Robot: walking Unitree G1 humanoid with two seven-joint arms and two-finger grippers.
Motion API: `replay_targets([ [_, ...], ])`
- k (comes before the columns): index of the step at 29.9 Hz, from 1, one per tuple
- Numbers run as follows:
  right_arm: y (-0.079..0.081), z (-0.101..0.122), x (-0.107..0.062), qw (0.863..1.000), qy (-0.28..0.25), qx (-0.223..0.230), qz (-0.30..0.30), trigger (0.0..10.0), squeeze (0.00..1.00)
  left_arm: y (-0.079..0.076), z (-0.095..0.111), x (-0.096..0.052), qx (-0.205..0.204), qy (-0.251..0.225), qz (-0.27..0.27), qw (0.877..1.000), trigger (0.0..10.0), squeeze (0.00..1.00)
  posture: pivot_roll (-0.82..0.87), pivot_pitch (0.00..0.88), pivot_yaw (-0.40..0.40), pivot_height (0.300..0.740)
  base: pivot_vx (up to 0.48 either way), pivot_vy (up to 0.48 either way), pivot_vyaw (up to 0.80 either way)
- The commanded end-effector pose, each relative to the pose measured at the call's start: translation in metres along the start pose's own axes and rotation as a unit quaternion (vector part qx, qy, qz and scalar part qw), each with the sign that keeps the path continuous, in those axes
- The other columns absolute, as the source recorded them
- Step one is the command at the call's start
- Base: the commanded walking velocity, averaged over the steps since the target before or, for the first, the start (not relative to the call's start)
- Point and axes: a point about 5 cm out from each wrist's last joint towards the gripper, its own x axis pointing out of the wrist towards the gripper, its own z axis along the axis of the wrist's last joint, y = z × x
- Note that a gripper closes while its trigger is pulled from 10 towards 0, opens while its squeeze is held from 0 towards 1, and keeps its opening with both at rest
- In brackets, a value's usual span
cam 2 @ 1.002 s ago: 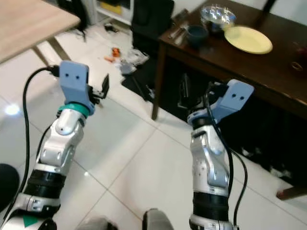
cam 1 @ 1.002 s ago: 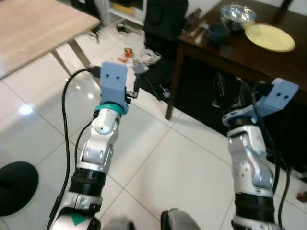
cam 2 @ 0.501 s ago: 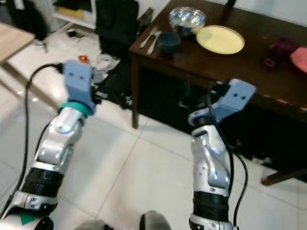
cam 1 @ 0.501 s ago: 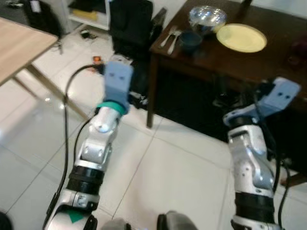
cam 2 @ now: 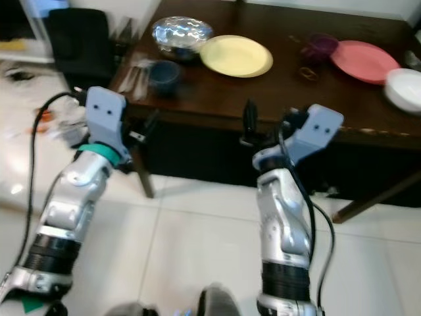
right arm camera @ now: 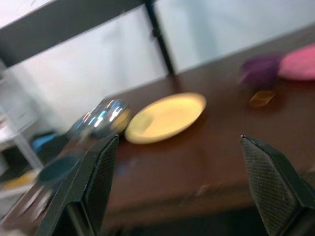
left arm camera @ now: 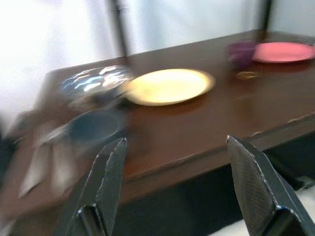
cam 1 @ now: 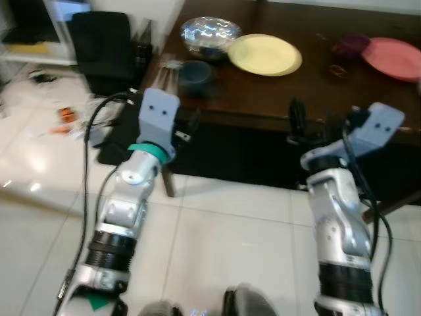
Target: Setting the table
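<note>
- Ahead, the yellow plate (cam 2: pixel 236 55) lies flat on the dark desk (cam 2: pixel 276 92), beyond both arms.
- Left gripper (left arm camera: pixel 172 191) and right gripper (right arm camera: pixel 179 189) hang short of the desk edge, fingers spread wide, holding nothing.
- Judging by eye, the right gripper is slightly nearer the plate.

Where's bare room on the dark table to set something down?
Free: the front strip of the table between the yellow plate and pink plate. Crowded: the left end, with silver bowl, blue cup and cutlery.
</note>
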Motion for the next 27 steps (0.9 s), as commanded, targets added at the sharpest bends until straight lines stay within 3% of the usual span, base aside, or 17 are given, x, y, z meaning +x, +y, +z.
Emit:
replay_targets([
  [1,0.004,-0.004,-0.002,1.000,0.008,0.006,0.003,10.0,0.00,0.008,-0.001,-0.004,0.005,0.002,0.008,1.000,10.0,0.00,-0.04,0.000,0.052,0.740,0.480,0.000,-0.80],
  [8,0.004,-0.004,-0.001,1.000,0.009,0.004,0.005,10.0,0.00,0.009,-0.001,-0.004,0.006,0.000,0.009,1.000,10.0,0.00,-0.04,0.000,0.052,0.740,0.480,0.000,-0.73],
  [15,0.012,-0.005,-0.001,0.999,0.012,0.015,0.040,10.0,0.00,0.012,0.001,-0.003,0.022,-0.008,0.034,0.999,10.0,0.00,-0.04,0.000,0.051,0.740,0.480,0.000,0.00],
  [20,0.022,-0.004,-0.002,0.996,0.017,0.046,0.080,10.0,0.00,0.021,0.006,-0.004,0.041,-0.025,0.094,0.994,10.0,0.00,-0.03,0.000,0.047,0.740,0.480,0.000,0.00],
  [27,0.026,-0.005,-0.002,0.994,0.022,0.050,0.094,10.0,0.00,0.026,0.011,-0.003,0.053,-0.040,0.108,0.992,10.0,0.00,-0.03,0.000,0.047,0.740,0.480,0.000,0.00],
])
